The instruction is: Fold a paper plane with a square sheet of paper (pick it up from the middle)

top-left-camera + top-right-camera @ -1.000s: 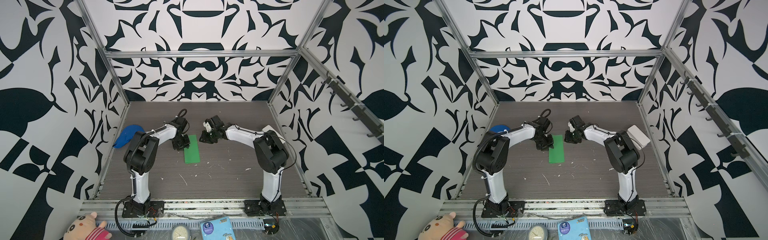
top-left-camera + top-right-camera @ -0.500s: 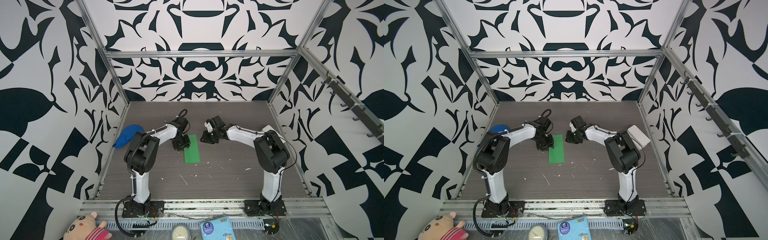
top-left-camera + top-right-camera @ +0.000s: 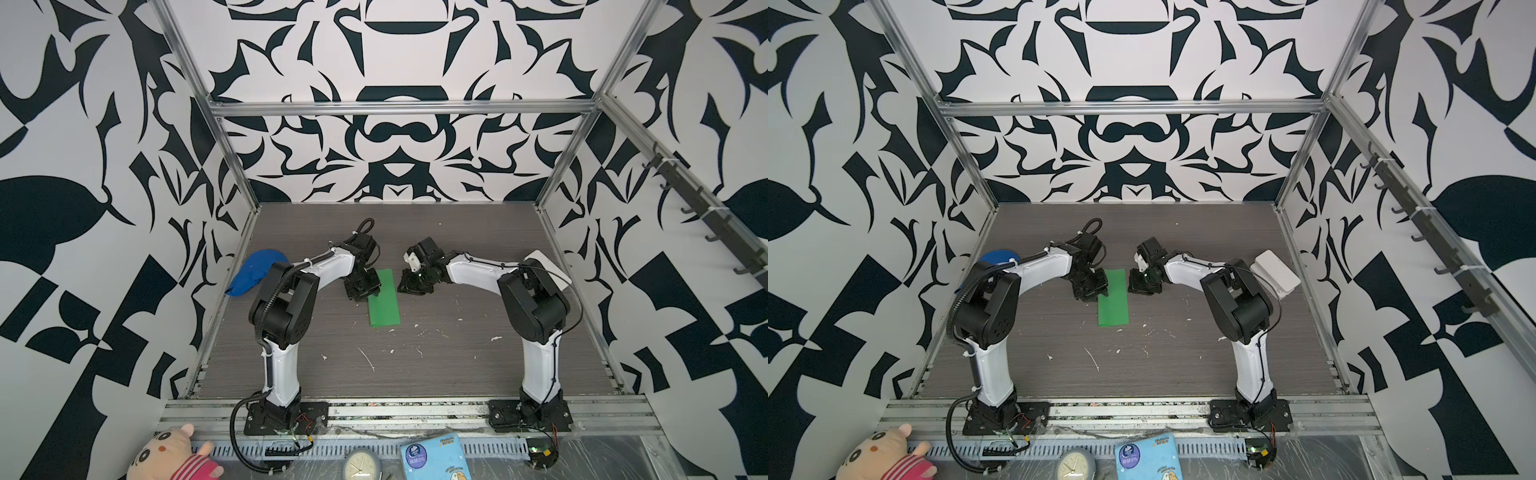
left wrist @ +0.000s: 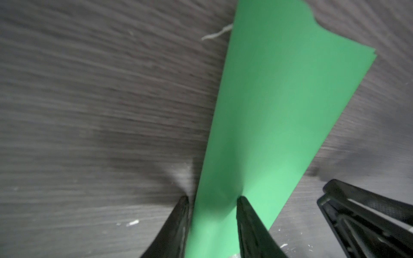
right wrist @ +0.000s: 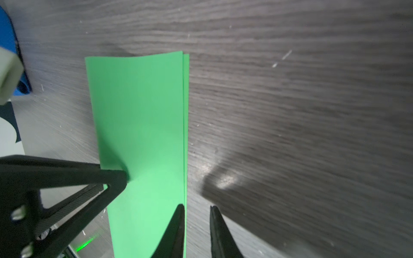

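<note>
Square sheet of paper [image 3: 384, 300], doubled over into a narrow green strip, lies flat on the table [image 3: 457, 365] midway between the arms, its long sides running near to far. In the right wrist view its right long side [image 5: 185, 125] shows two layers slightly out of line, so that side looks like the loose edges and the left side the crease. The left gripper [image 4: 212, 198] is at the strip's far left, fingers apart: one tip rests on the green and the other stands on bare wood just left of the crease. The right gripper [image 5: 197, 206] is at the far right with a narrow gap between its fingers, one at the loose edge and one over the table. Whether it touches the paper I cannot tell. The step seems to be taking the top layer while the left tip pins the strip. To do it well, the left finger should press straight down without dragging, and the right should catch only the upper layer at its very edge, close gently and lift slowly. The blue cloth cap [image 3: 253, 272] at the far left is well clear.
</note>
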